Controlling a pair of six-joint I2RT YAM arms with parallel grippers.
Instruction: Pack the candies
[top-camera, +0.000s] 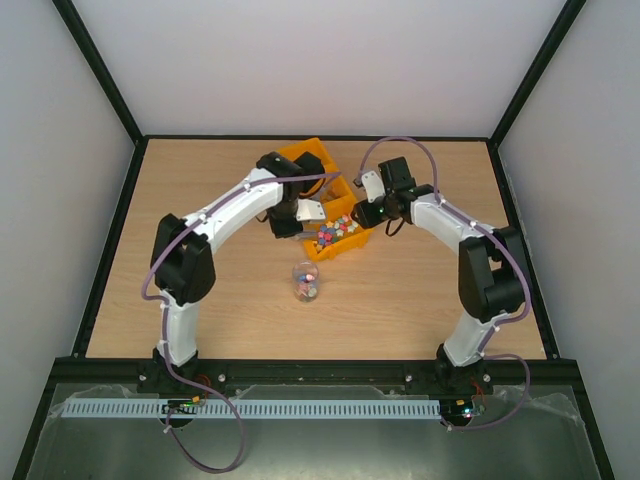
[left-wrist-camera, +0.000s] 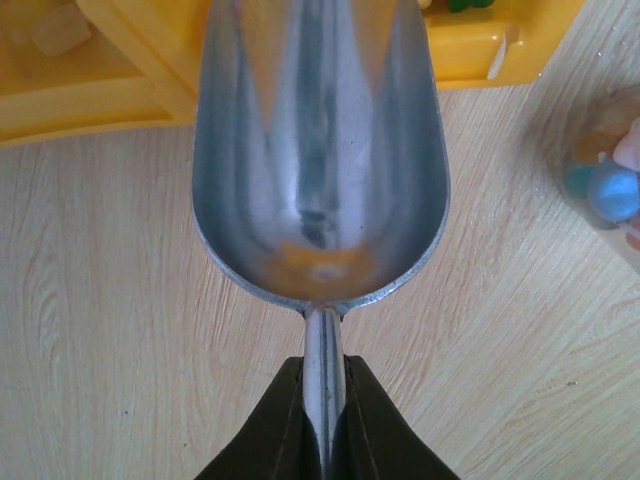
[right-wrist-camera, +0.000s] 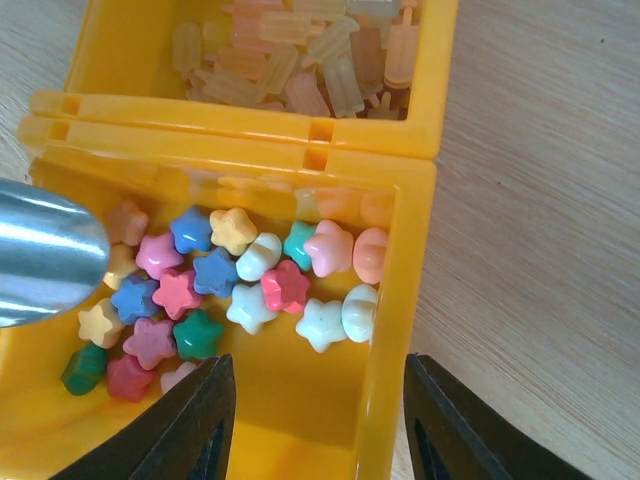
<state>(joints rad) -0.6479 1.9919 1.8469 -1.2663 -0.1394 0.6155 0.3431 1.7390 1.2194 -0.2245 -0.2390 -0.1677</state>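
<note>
The candies (right-wrist-camera: 215, 275) are small star-shaped sweets in pink, blue, yellow, green and white, lying in the near yellow bin (right-wrist-camera: 300, 420); they also show in the top view (top-camera: 338, 232). My left gripper (left-wrist-camera: 325, 372) is shut on the handle of a silver metal scoop (left-wrist-camera: 320, 150); the bowl looks empty and hangs over the table beside the bins. In the top view the left gripper (top-camera: 290, 222) sits left of the bin. My right gripper (right-wrist-camera: 318, 365) is open, its fingers either side of the bin's right wall (right-wrist-camera: 400, 270), not touching. It also shows in the top view (top-camera: 368, 212).
A second yellow bin (right-wrist-camera: 440, 60) behind holds pale ice-lolly-shaped sweets (right-wrist-camera: 300, 60). A clear cup (top-camera: 305, 282) with a few candies stands on the wooden table in front of the bins and shows blurred in the left wrist view (left-wrist-camera: 610, 185). The scoop's tip (right-wrist-camera: 45, 265) reaches over the near bin's left side.
</note>
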